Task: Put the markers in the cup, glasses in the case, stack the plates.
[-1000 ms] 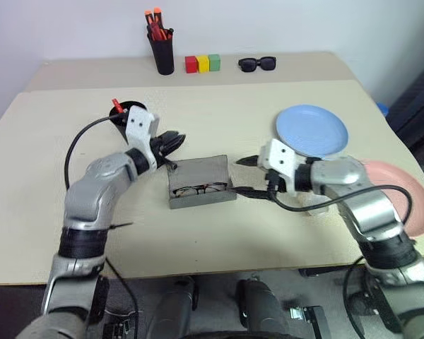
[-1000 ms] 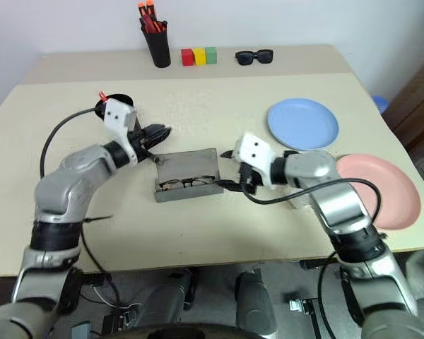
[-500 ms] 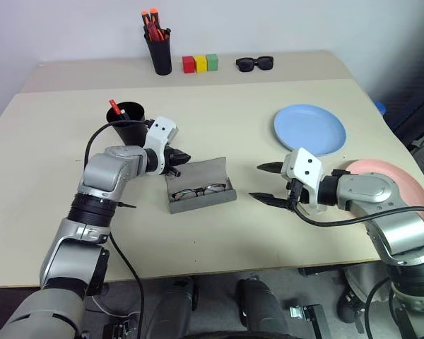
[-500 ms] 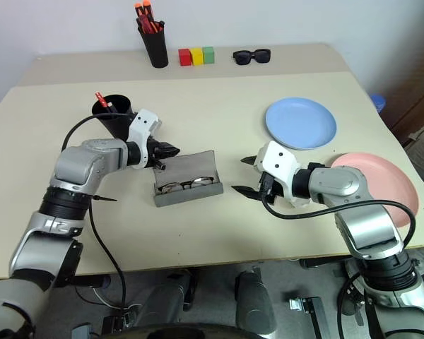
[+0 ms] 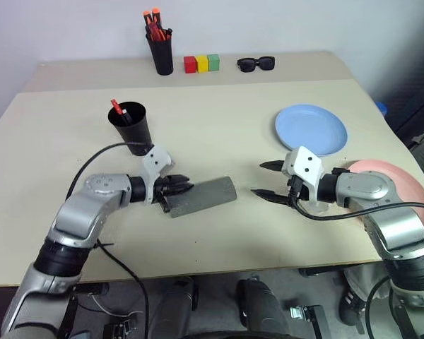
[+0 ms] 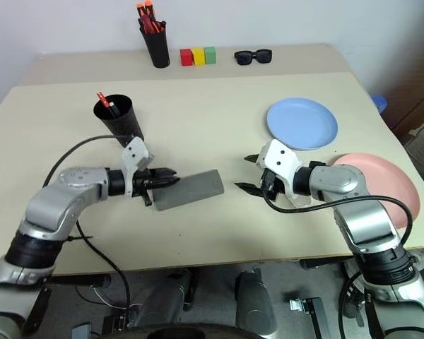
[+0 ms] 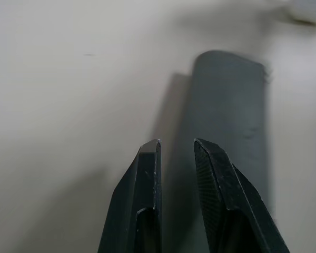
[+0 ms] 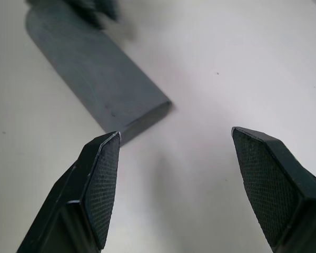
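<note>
The grey case (image 5: pixel 203 195) lies shut in the middle of the table, so the glasses are hidden. My left gripper (image 5: pixel 182 186) hovers low at the case's left end, its fingers (image 7: pixel 150 158) a narrow gap apart with nothing between them; I cannot tell whether they touch the case. To the right of the case my right gripper (image 5: pixel 260 179) stands wide open and empty, pointing at the case's (image 8: pixel 95 68) right end. The black cup (image 5: pixel 132 123) holds a red-ended marker (image 5: pixel 117 107). The light blue plate (image 5: pixel 311 129) and pink plate (image 5: pixel 396 180) lie apart at the right.
At the back stand a narrow black pen holder (image 5: pixel 160 53) with orange-capped markers, three coloured blocks (image 5: pixel 202 63) and black sunglasses (image 5: pixel 256 63). A black cable (image 5: pixel 102 152) loops off my left wrist near the cup. My right forearm covers part of the pink plate.
The case's lid has come down and the glasses no longer show. My left gripper has drawn back and down to the case's left end. The right gripper has moved a little to the right, away from the case.
</note>
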`<state>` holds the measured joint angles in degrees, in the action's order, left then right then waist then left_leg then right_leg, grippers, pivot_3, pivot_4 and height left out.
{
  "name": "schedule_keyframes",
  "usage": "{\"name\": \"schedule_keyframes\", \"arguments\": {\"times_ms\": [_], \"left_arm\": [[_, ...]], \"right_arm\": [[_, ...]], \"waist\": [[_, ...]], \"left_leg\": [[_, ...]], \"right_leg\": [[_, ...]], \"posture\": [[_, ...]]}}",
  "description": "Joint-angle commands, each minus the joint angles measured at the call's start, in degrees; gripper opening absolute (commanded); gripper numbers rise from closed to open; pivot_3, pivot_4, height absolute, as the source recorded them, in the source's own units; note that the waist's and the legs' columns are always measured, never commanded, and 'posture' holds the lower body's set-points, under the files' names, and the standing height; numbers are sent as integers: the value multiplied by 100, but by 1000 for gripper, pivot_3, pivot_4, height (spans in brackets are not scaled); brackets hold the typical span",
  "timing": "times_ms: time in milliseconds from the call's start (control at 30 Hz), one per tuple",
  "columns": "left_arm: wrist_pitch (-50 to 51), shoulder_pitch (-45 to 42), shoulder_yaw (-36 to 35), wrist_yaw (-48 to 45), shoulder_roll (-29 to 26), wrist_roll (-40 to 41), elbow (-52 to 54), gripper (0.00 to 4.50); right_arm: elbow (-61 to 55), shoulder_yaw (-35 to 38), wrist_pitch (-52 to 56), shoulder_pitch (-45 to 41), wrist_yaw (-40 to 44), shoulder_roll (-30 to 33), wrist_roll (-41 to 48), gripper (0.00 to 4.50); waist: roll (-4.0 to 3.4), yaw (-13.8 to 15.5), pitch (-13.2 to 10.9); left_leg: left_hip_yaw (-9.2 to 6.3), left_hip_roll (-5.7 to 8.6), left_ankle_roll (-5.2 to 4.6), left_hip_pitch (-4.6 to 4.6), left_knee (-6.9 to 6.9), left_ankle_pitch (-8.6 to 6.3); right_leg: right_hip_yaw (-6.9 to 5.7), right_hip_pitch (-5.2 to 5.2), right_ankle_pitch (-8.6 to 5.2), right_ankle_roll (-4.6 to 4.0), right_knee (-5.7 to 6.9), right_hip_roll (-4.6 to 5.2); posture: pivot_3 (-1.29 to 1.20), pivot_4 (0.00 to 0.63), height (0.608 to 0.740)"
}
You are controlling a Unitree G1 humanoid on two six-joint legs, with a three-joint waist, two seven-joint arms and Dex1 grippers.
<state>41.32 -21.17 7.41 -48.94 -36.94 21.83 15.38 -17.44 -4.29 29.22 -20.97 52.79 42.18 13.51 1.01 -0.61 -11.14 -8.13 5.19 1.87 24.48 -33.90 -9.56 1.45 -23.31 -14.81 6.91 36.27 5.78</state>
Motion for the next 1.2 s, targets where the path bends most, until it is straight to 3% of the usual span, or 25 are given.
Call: {"name": "schedule_keyframes", "arguments": {"times_ms": [33, 333, 567, 667, 833, 967, 1200], "left_arm": [[-471, 294, -191, -48, -72, -14, 401, 979], [-1597, 775, -615, 137, 400, 193, 864, 979], [-1632, 1044, -626, 242, 631, 507, 1334, 979], [-1636, 1102, -598, 289, 652, 511, 1378, 922], [-1675, 1177, -490, 363, 701, 492, 1407, 922], [-1755, 1212, -252, 320, 737, 366, 1338, 922], [-2039, 790, 294, -81, 1027, 291, 712, 922]], "right_arm": [[313, 30, -224, -300, -254, -53, -231, 3432], [2862, -555, -1037, -1497, -1659, -86, -2025, 3432], [4504, -790, -1690, -2033, -2144, -292, -2611, 3432], [4802, -838, -1930, -2131, -2224, -315, -2753, 2576], [4720, -742, -2088, -2097, -2220, -314, -2806, 44], [3987, -525, -2066, -1784, -2149, -49, -2782, 44], [1363, 1132, -1357, -105, -1177, 1162, -1864, 44]], "waist": [[0, 4, 0], [-1, 6, 0], [-4, -30, -1], [-4, -22, -1], [-6, -20, 0], [-6, -10, 0], [-23, 121, 0]], "left_leg": [[0, 0, 0, 0, 0, 0], [10, 1, 0, 0, 0, 1], [15, 0, 0, -1, 0, 2], [15, -2, 0, -4, 0, 3], [15, -1, -1, -4, -2, 3], [14, -1, -1, -3, -2, 3], [14, 1, -2, -1, -6, 1]], "right_leg": [[0, 0, 0, -1, 0, 0], [-1, 0, 3, -8, -5, -3], [1, 0, 7, -8, -4, -7], [1, 4, 8, -9, -4, -11], [2, 5, 9, -7, -4, -12], [2, 6, 14, 3, -4, -13], [2, 8, 13, 2, -6, -10]], "posture": [[0, 150, 740], [0, 150, 740], [0, 150, 740], [0, 150, 740], [0, 150, 740], [0, 150, 740], [0, 150, 740]]}}
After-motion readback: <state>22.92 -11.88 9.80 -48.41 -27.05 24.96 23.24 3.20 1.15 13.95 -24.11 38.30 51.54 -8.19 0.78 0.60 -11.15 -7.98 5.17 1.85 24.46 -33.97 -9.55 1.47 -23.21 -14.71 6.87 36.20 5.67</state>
